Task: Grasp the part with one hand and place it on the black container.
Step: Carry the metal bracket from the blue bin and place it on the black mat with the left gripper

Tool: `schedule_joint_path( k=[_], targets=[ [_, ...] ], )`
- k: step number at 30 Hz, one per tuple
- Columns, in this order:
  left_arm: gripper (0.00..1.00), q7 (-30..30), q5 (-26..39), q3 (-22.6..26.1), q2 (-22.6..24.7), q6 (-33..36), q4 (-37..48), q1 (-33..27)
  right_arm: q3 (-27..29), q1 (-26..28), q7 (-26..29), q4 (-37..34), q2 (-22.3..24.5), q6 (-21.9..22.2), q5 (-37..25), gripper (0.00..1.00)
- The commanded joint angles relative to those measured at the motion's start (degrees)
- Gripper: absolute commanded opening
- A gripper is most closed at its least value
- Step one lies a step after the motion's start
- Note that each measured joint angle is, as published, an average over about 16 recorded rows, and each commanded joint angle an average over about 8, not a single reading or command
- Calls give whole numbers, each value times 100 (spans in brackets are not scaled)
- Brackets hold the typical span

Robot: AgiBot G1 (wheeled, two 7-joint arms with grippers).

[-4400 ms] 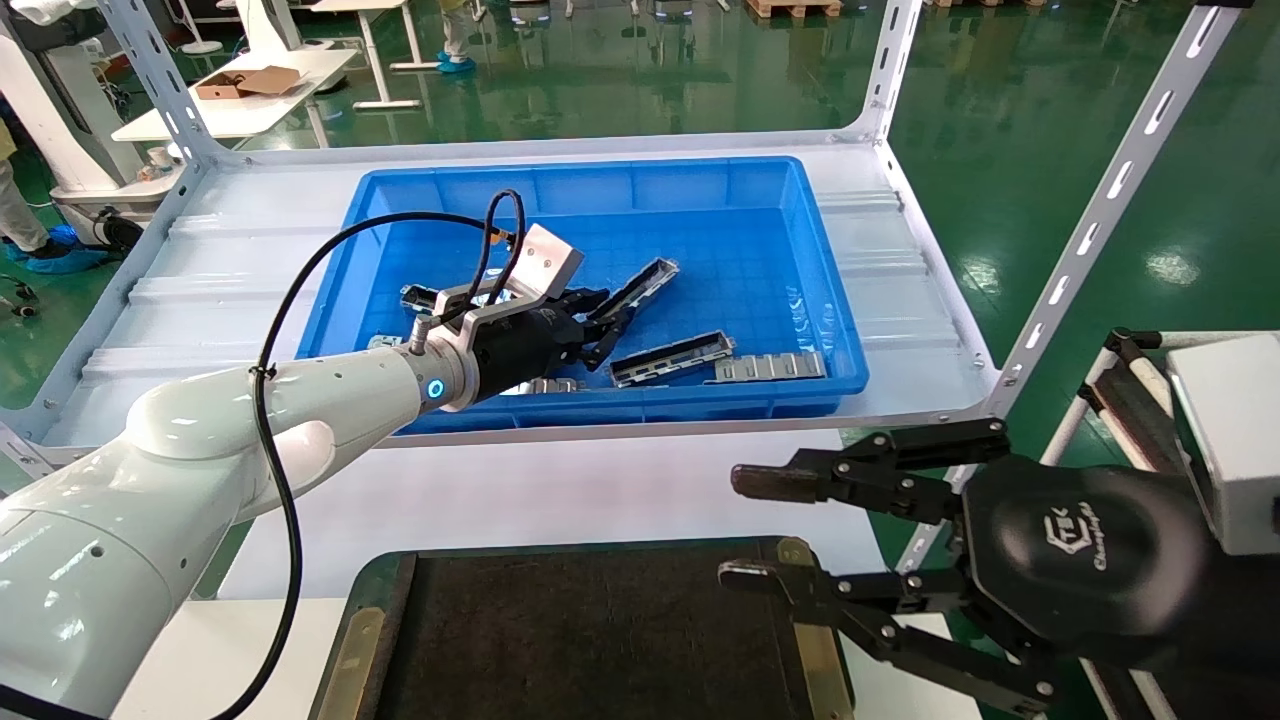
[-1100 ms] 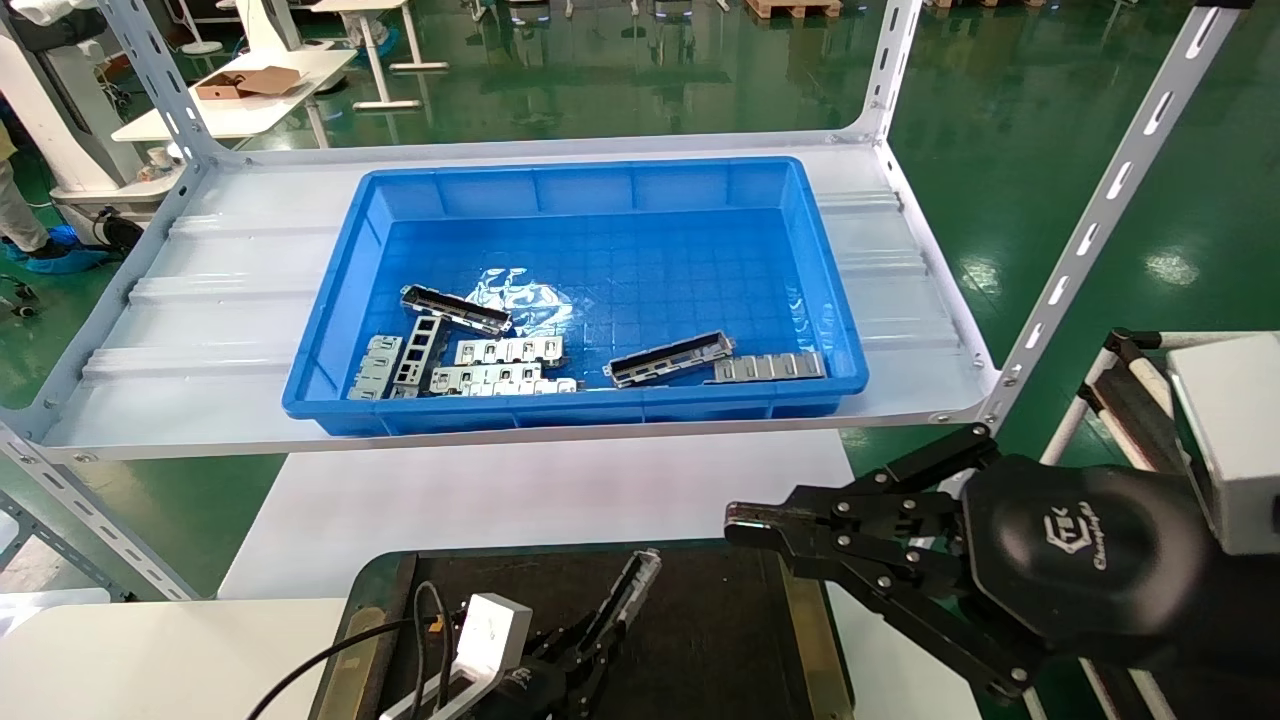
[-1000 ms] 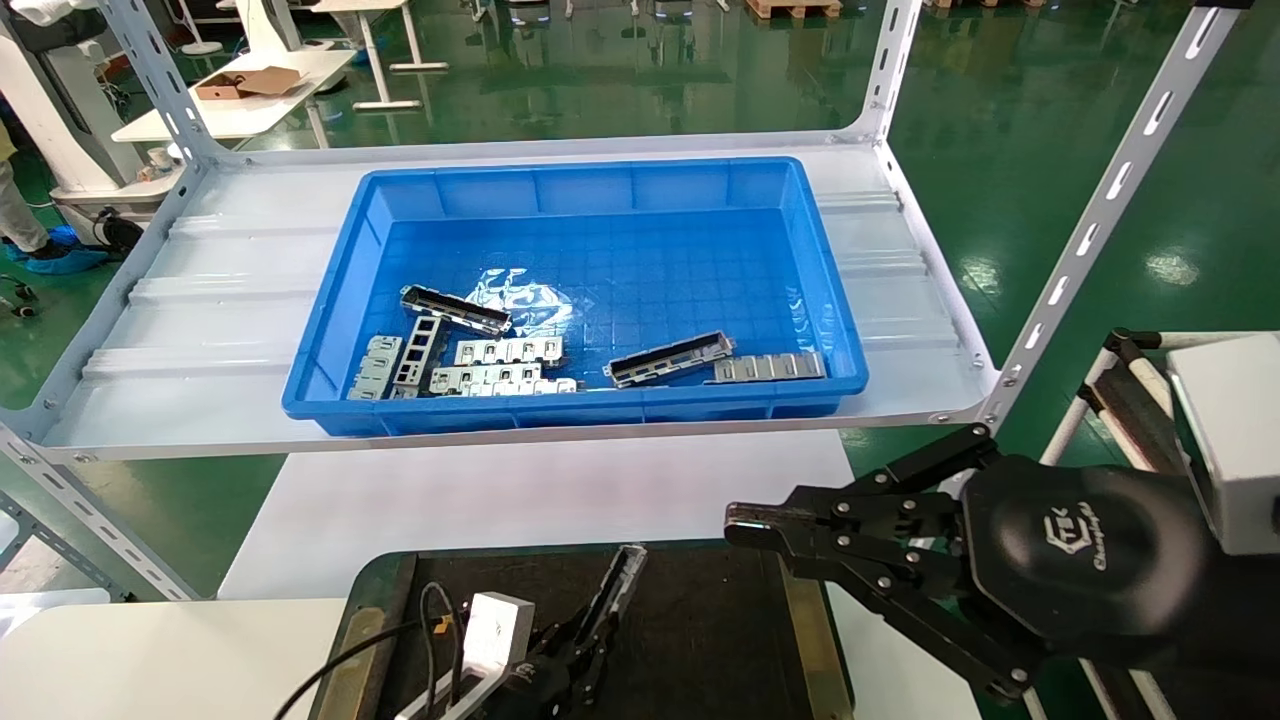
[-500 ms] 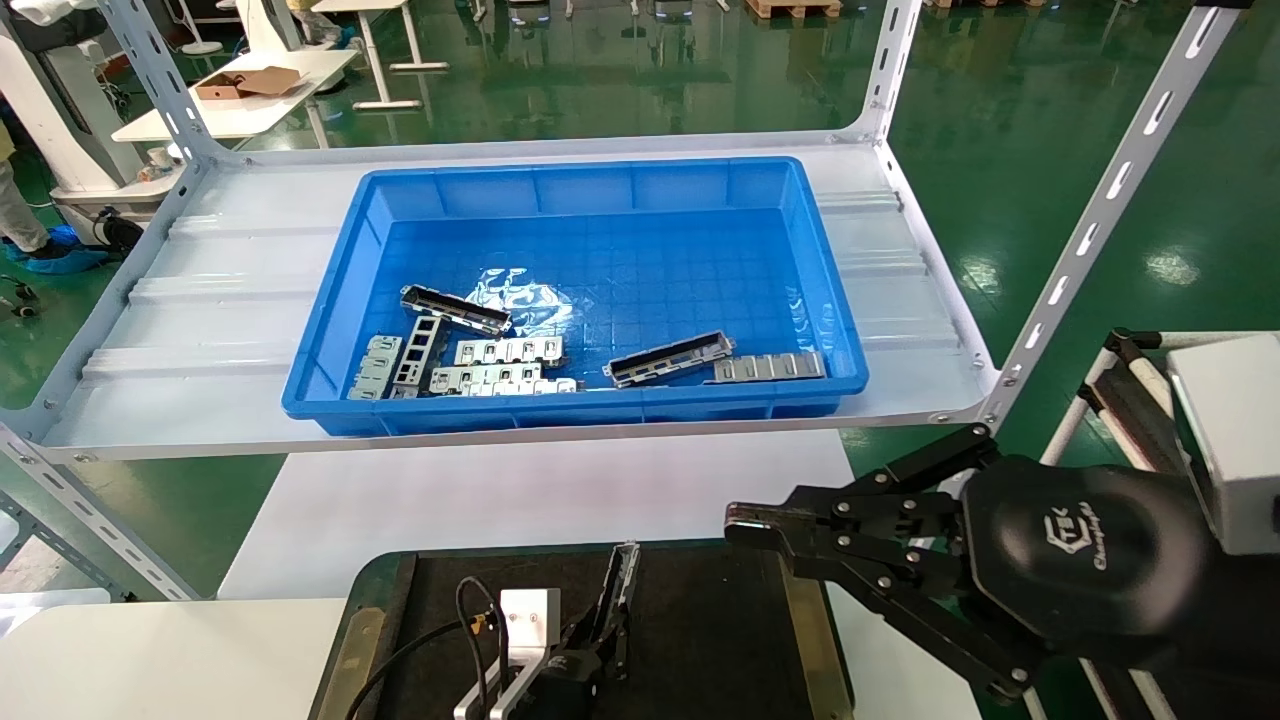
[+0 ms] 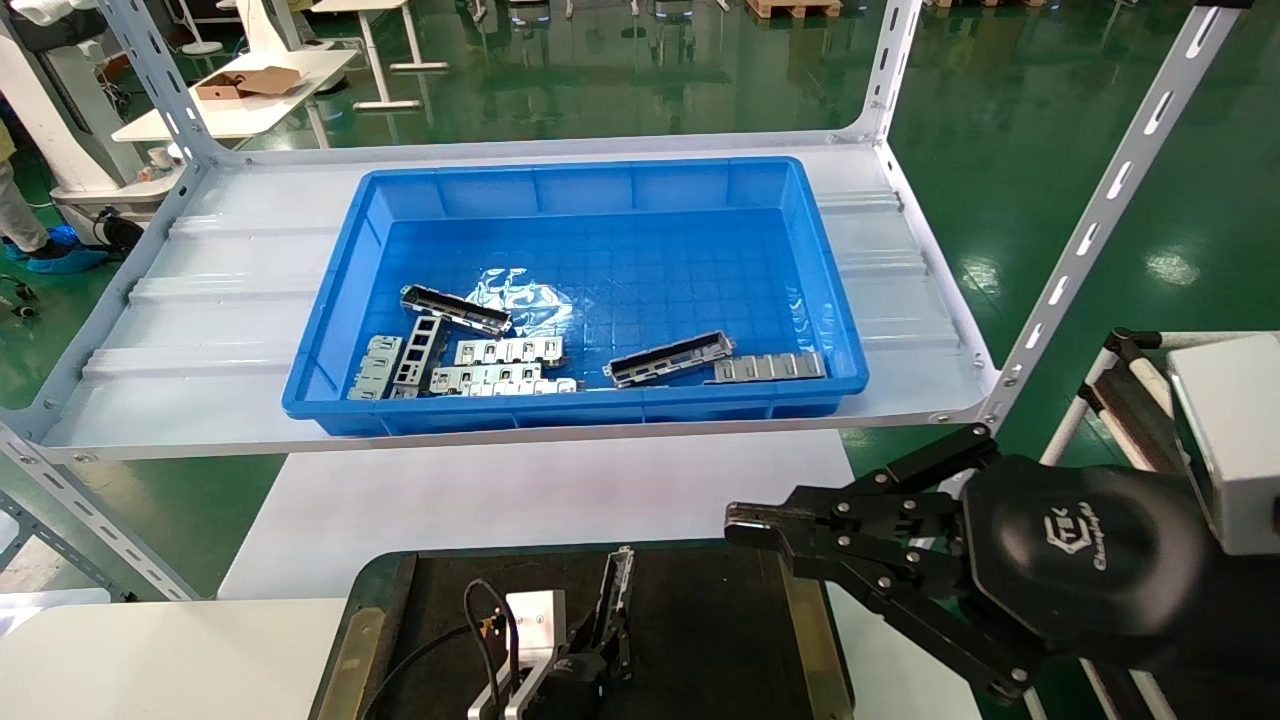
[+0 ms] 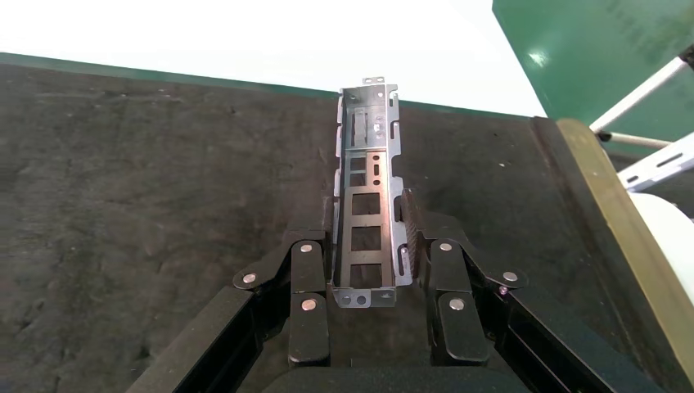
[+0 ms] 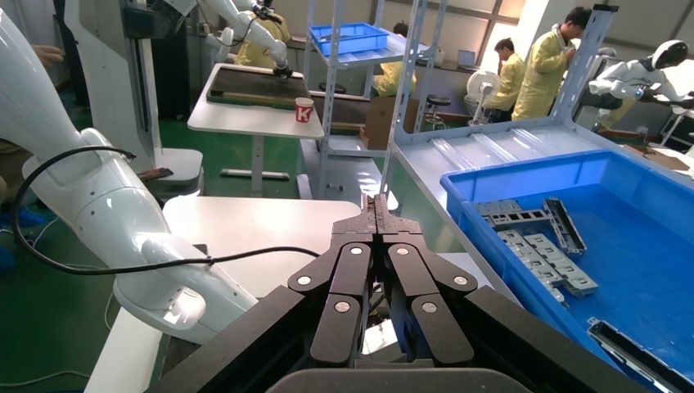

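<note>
Left gripper [image 6: 372, 246] grasps the part [image 6: 368, 205] low over the tray [image 5: 813, 640], one finger [image 6: 307, 274] pressed on each long side of the channel near its closer end. Seen from the head, the part [image 5: 612, 610] runs lengthwise above the tray's middle, its far end close to the tray's far rim; whether it touches the black surface cannot be told. Beyond the tray, a blue bin [image 5: 590, 180] on the shelf [image 5: 250, 260] holds more channels and flat plates [image 5: 500, 352]. Right gripper [image 5: 745, 520] hangs clenched and empty, high above the tray's right rim.
</note>
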Motion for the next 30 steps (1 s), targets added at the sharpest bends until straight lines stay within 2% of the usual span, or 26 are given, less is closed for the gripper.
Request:
schedule_joint_path(
  k=[1, 30],
  targets=[
    [0, -16, 15, -18, 33, -59, 13, 0, 0, 0, 0, 0, 0, 0, 0, 0],
    [0, -236, 314, -8, 259, -229, 257, 131, -1, 0, -1, 0, 0, 0, 1, 0]
  ],
)
